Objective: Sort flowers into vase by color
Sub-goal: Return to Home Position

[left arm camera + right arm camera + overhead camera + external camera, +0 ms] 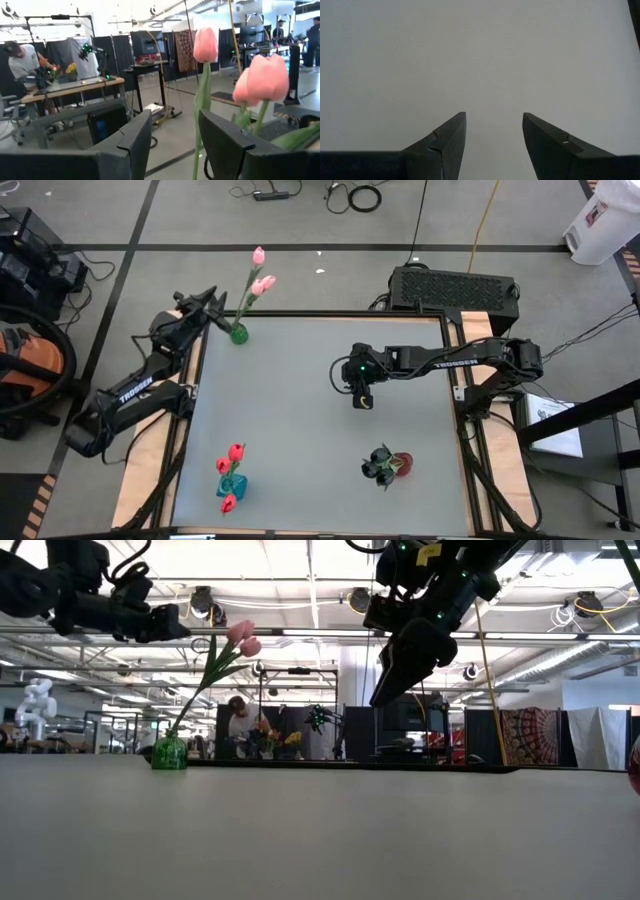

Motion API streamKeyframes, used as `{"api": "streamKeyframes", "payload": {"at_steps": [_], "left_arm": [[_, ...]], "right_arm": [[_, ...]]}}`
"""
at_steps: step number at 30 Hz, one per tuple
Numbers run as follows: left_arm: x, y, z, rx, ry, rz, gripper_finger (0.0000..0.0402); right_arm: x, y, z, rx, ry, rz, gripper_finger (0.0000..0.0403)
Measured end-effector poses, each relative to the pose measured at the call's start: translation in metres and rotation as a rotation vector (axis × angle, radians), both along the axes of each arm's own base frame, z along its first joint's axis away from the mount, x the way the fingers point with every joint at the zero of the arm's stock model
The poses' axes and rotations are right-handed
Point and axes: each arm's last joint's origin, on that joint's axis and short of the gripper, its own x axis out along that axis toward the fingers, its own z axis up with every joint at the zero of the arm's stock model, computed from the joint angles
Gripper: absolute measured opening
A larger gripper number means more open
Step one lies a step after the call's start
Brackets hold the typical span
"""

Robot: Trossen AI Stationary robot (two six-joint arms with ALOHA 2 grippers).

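Left claw [208, 304], beside the pink flowers [259, 277] in the green vase [238, 334] at the surface's [300, 430] far-left corner, and right claw [362, 398], above mid-surface, both gape empty; the left should back off clear of the stems.

Grey floor [300, 220], wooden workbench [70, 87], dark curtain partitions [119, 50], bright ceiling lights [310, 565]

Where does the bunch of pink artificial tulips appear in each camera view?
High view: pink artificial tulips upper area, left of centre, in small green vase.
Low view: upper left, above that vase.
Left wrist view: right half.
Right wrist view: absent.
Shared landmark: the vase, high and low views.
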Motion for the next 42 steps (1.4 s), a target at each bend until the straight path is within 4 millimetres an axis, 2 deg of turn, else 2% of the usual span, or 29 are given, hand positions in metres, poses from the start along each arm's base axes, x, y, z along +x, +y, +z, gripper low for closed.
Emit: {"api": "streamKeyframes", "payload": {"at_steps": [8, 11, 18, 24, 37, 42], "left_arm": [[-0.004, -0.015, 0.008, 0.02, -0.036, -0.055, 0.0171], [-0.006, -0.024, 0.015, 0.038, -0.106, -0.107, 0.0171], [-0.009, -0.043, 0.024, 0.029, -0.197, -0.34, 0.0171], [-0.009, -0.053, 0.023, 0.002, -0.162, -0.53, 0.0171], [-0.01, -0.047, 0.015, -0.068, -0.143, -0.403, 0.0171], [-0.008, -0.045, 0.007, -0.151, -0.117, -0.394, 0.0171]], "right_arm": [[0.0, 0.0, 0.0, 0.0, 0.0, 0.0, 0.0187], [0.0, 0.0, 0.0, 0.0, 0.0, 0.0, 0.0187], [0.0, 0.0, 0.0, 0.0, 0.0, 0.0, 0.0187], [0.0, 0.0, 0.0, 0.0, 0.0, 0.0, 0.0187], [0.0, 0.0, 0.0, 0.0, 0.0, 0.0, 0.0187], [0.0, 0.0, 0.0, 0.0, 0.0, 0.0, 0.0187]]}}
